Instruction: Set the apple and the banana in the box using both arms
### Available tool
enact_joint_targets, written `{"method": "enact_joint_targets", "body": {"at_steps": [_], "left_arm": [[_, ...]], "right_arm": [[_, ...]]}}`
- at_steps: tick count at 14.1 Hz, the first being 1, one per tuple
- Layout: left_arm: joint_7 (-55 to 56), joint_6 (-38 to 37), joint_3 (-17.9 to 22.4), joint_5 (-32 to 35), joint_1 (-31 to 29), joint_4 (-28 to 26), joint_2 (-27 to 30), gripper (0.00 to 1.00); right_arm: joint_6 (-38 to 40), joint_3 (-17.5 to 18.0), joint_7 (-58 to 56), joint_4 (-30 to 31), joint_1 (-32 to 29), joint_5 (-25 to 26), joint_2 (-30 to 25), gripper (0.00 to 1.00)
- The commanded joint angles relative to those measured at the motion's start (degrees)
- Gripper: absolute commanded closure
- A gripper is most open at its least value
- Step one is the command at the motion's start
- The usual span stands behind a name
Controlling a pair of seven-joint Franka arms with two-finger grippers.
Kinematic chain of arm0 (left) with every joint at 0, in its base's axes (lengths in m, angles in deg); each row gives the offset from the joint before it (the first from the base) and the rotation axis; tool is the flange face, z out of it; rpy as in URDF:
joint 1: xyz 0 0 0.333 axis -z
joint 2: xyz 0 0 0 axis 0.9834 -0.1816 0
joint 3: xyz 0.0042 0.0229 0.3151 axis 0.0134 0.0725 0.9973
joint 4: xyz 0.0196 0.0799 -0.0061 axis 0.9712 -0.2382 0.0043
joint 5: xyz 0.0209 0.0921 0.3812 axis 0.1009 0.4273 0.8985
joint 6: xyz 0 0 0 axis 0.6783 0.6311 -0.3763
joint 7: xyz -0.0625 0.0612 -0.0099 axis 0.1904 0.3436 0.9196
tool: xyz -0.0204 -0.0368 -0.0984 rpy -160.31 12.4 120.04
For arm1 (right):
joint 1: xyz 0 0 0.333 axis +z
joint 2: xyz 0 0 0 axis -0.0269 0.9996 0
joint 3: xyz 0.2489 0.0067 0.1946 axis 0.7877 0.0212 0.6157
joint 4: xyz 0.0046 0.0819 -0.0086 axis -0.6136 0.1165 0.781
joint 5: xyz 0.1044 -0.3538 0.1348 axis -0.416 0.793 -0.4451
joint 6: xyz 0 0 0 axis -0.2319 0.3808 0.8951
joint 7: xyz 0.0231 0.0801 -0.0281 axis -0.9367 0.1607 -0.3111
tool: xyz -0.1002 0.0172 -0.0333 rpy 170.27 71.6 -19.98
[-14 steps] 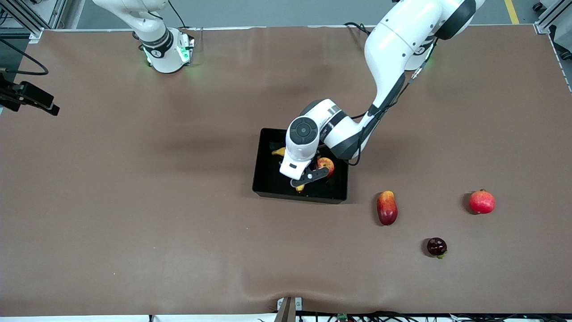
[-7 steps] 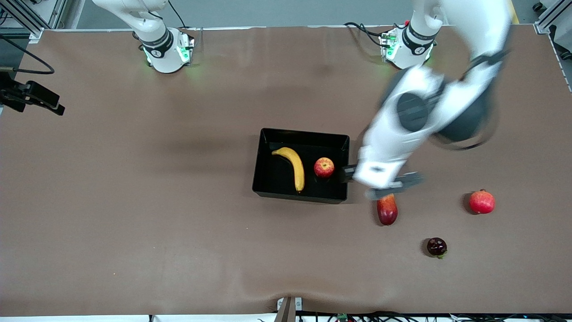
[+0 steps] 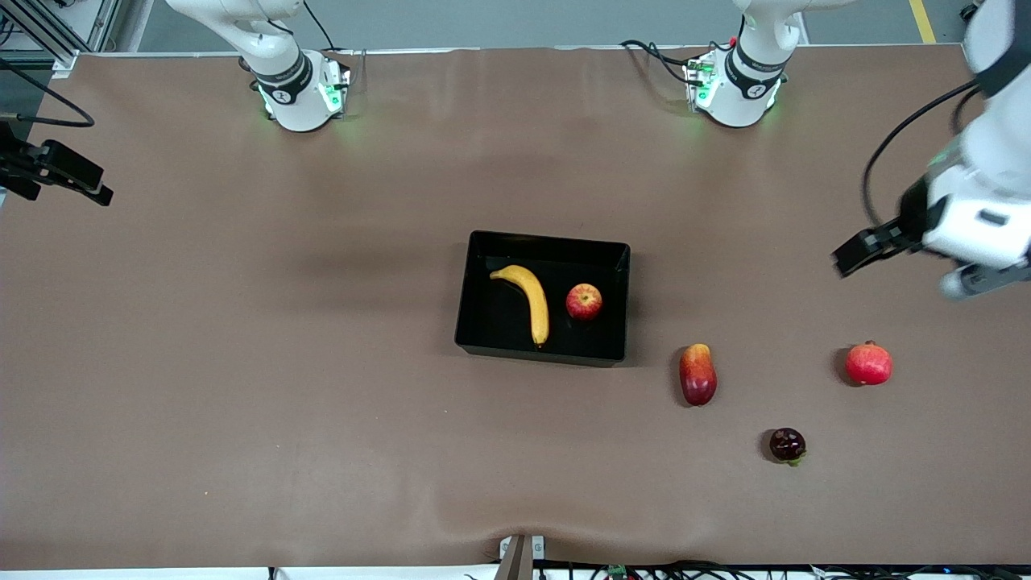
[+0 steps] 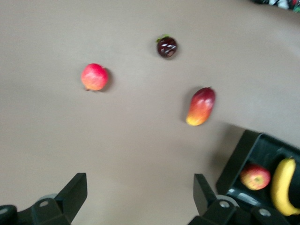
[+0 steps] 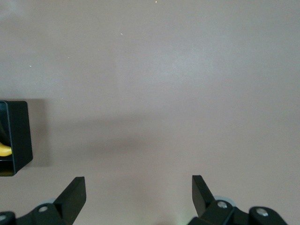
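Front view: I see the box (image 3: 483,322) mid-table w/ the banana (image 3: 527,301) and apple (image 3: 584,301) lying inside, side by side, not touching; the apple is toward the left arm's end. On the brown table (image 3: 242,362) outside the box sit three other fruits toward the left arm's end: a mango (image 3: 697,374) just beside the box, a pink-red fruit (image 3: 869,363) farther along, and a dark fruit (image 3: 787,445) nearest the camera. The left gripper (image 4: 140,197) hangs over bare table at the left arm's end, jaws wide, holding nothing. The right gripper (image 5: 139,194) waits over bare table at the right arm's end, also wide and empty; its wrist view catches one corner of the box.
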Motion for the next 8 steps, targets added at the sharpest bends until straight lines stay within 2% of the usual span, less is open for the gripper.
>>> {"method": "enact_joint_targets", "body": {"at_steps": [1, 3, 6, 8], "left_arm": [[-5.64, -0.84, -0.44, -0.74, -3.93, -3.06, 3.95, 0.00], [-10.74, -0.75, -0.53, -1.35, -5.71, -4.63, 6.05, 0.00], [-11.02, -0.40, -0.01, -1.71, -3.43, -10.52, 11.76, 0.00], [-13.29, -0.57, 0.26, -1.97, -3.16, -11.76, 13.44, 0.00]], "right_arm": [[0.75, -0.34, 0.61, -1.08, -0.23, 0.10, 0.16, 0.00], [0.66, -0.34, 0.69, -1.08, -0.14, 0.10, 0.16, 0.00], [0.75, -0.34, 0.52, -1.08, -0.14, 0.10, 0.16, 0.00], [0.84, -0.34, 0.52, -1.08, -0.14, 0.01, 0.16, 0.00]]}}
